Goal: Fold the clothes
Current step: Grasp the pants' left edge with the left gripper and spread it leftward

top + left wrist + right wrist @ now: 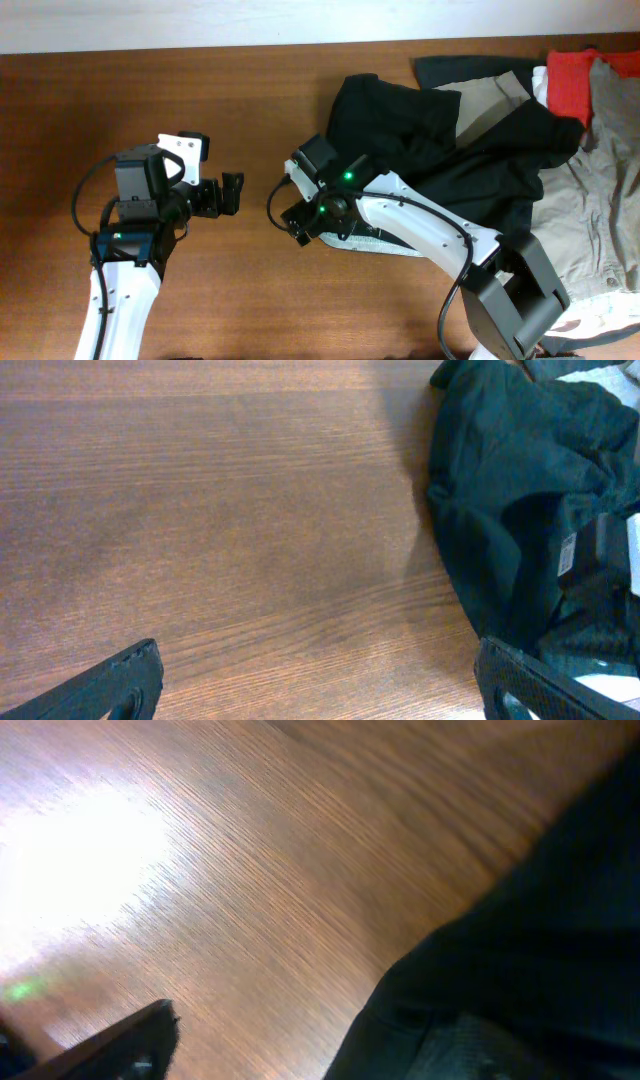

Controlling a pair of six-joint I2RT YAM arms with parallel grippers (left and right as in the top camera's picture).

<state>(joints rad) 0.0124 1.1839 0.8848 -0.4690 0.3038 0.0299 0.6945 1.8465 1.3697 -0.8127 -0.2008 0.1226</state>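
overhead — black shorts (400, 120) on wood-grain table (120, 100)

No text, label or number is legible anywhere.

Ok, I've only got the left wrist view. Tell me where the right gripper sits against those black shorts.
Observer: Seen from overhead, the right gripper is at the lower left edge of the shorts.
Operator: Now say what lies past the shorts.
Observer: A heap of other clothes to their right: a red piece and beige ones.
Operator: Tell me if the right gripper holds cloth.
Observer: No. Its wrist view shows one finger over the tabletop, with black cloth beside it.
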